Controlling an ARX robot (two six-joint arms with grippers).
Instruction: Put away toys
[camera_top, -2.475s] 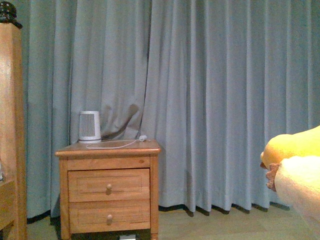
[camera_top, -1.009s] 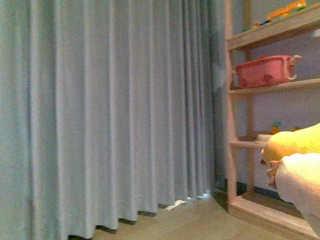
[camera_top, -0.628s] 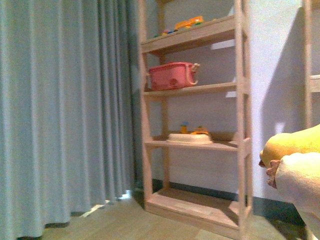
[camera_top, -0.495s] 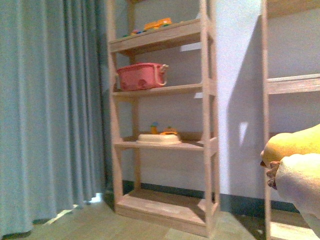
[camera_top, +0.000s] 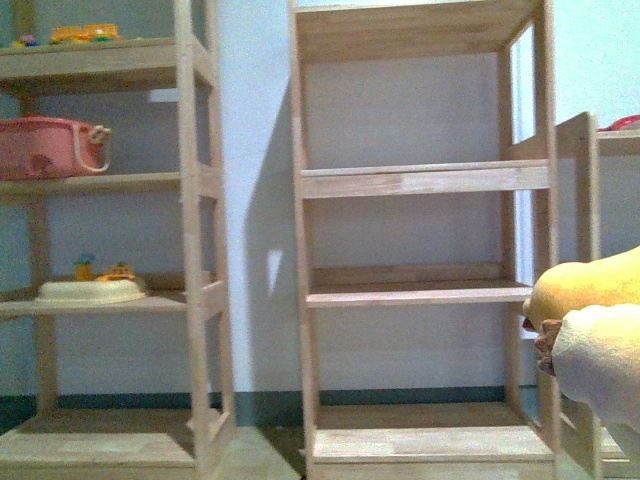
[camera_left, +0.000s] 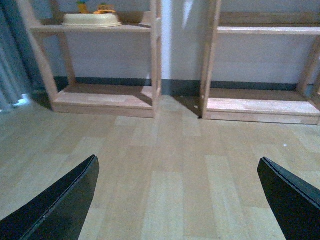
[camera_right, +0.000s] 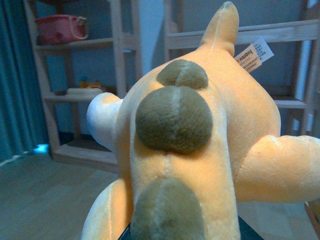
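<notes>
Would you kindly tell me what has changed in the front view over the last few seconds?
The view swung right: the curtain and bedside cabinet left the frame, the shelf unit holding the pink basket slid to the left edge, and an empty wooden rack now sits centre. Nothing was grasped or released. The plush toy kept its place at the right edge, carried along.

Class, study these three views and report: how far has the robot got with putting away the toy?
Done: the plush toy is off the floor and carried, filling the right wrist view. In hand: the robot faces the wooden shelf unit, whose visible boards look bare; the left pincer is open and empty. Left: setting the toy on a shelf; it touches none yet.
</notes>
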